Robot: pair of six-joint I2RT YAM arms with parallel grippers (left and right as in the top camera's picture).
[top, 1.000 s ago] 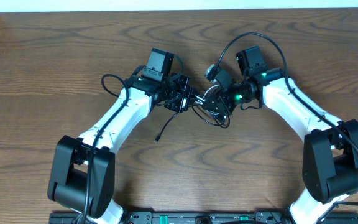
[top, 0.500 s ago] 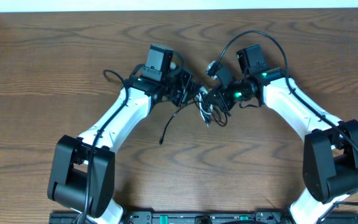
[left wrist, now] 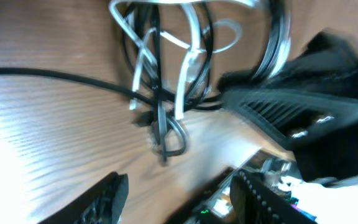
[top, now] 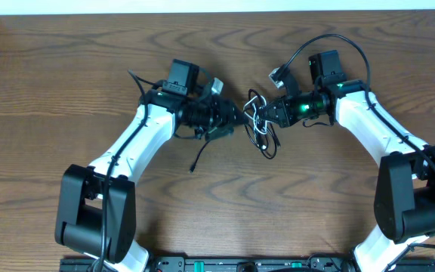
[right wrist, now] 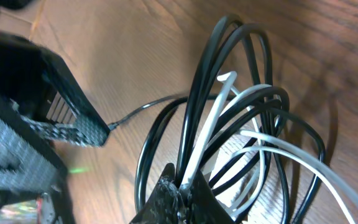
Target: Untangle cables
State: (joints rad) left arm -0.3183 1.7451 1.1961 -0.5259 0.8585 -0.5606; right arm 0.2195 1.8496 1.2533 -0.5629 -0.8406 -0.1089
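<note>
Cable bundle (top: 260,127) sits mid-desk in the narrow gap between the two arms' tips, with both wrists turned inward to face it. It is a black cable (right wrist: 194,93) wound in several loops, with a white cable (right wrist: 211,124) threaded through them. The right end effector (right wrist: 179,194) is pinched fully closed, and strands of both colours run out from between its tips. It seems to serve as the anchor, since holding one side fixed gives the other arm something to pull against. Whether the bundle is lifted or resting on the desk (top: 51,83) I cannot tell; the left wrist view shows its lowest loop close to the wood.

The left end effector (top: 229,118) stands partly open just beside the bundle. Its fingers (left wrist: 112,194) are spread with the cable bundle just beyond them and nothing gripped. That stance reads as lined up to pick a strand. One loose black tail (top: 202,151) trails from beside the left wrist toward the robot's base, and it looks like the easiest end to draw out.

Room for moving is generous. The two end effectors are near each other, so any pull should go outward, away from the other arm. Open wood lies to the left, to the right and toward the bases. The desk's far edge is well apart from the work, so a drawn-out cable is unlikely to slide off.
</note>
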